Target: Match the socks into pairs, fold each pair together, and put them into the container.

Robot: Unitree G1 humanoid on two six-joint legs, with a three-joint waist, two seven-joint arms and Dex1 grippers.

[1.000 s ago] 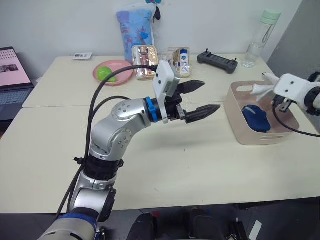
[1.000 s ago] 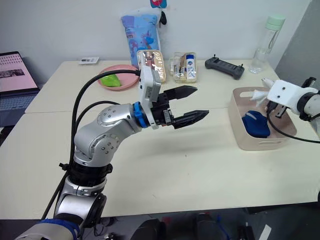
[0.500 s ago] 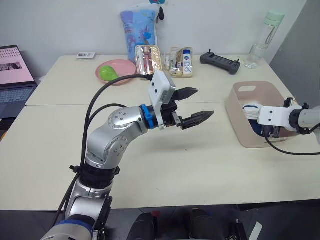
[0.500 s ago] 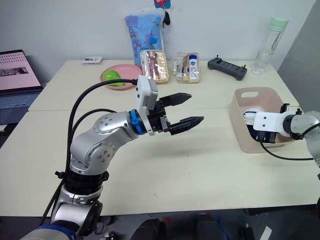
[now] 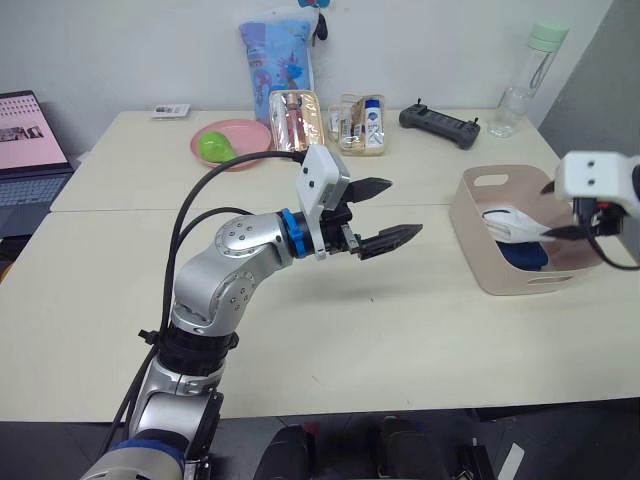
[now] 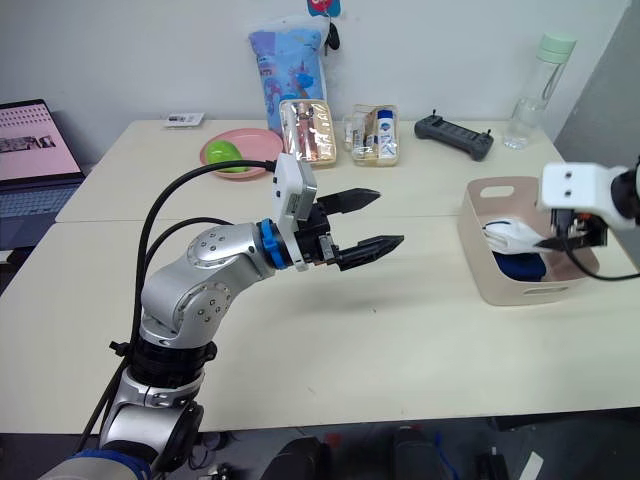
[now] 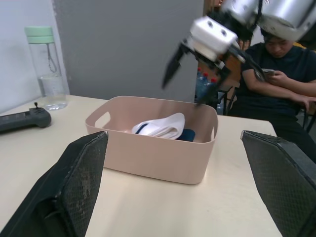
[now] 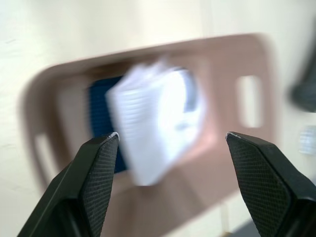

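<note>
The pale pink container stands at the table's right side. Inside it a folded white pair of socks lies on dark blue socks; the left wrist view shows the white pair resting against the blue socks. My right gripper hovers just above the container's right end, open, with nothing between its fingers. Over the middle of the table my left gripper hangs open and empty, pointing toward the container.
At the table's back are a pink plate with a green item, two clear pouches, a blue patterned bag, a black controller and a bottle. A laptop sits far left. A person sits beyond the container.
The right gripper carried the white pair down into the container, opened, and has risen above it, leaving the pair inside. The left arm has barely moved.
</note>
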